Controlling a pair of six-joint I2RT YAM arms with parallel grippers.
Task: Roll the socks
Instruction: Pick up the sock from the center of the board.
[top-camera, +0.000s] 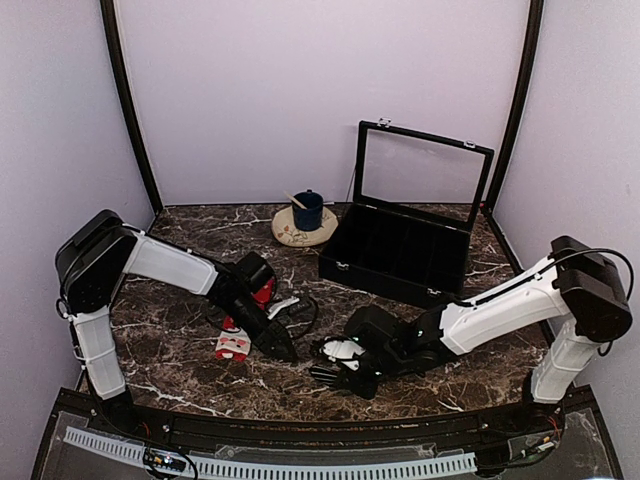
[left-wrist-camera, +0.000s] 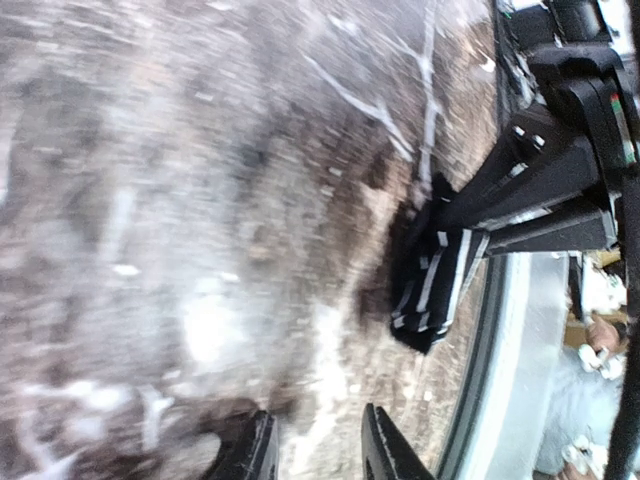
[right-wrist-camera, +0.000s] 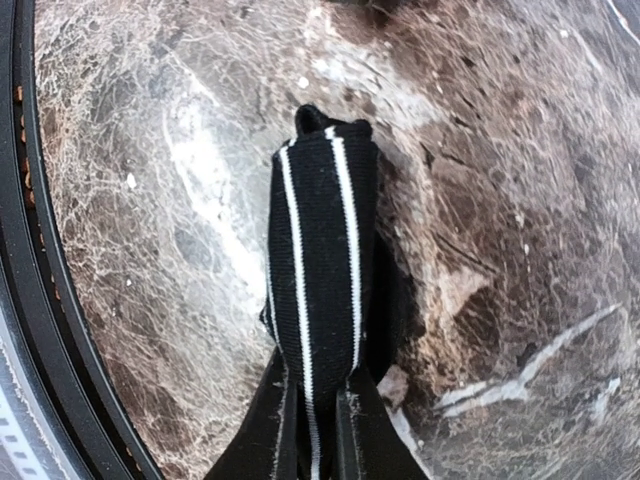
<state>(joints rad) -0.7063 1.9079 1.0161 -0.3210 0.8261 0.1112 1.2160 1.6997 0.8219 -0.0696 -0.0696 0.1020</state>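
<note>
My right pincer (right-wrist-camera: 315, 405) is clamped on the black striped sock (right-wrist-camera: 320, 250) by the tabletop's (right-wrist-camera: 500, 200) near edge; my left pincer (left-wrist-camera: 315, 455) stands partly open and empty beside the red sock (top-camera: 232, 346).

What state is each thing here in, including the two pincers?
left pincer: open, empty.
right pincer: shut on black striped sock.
black striped sock: bunched, gripped at one end.
red sock: lying loose, not held.
case: lid up.
cup: upright.
</note>
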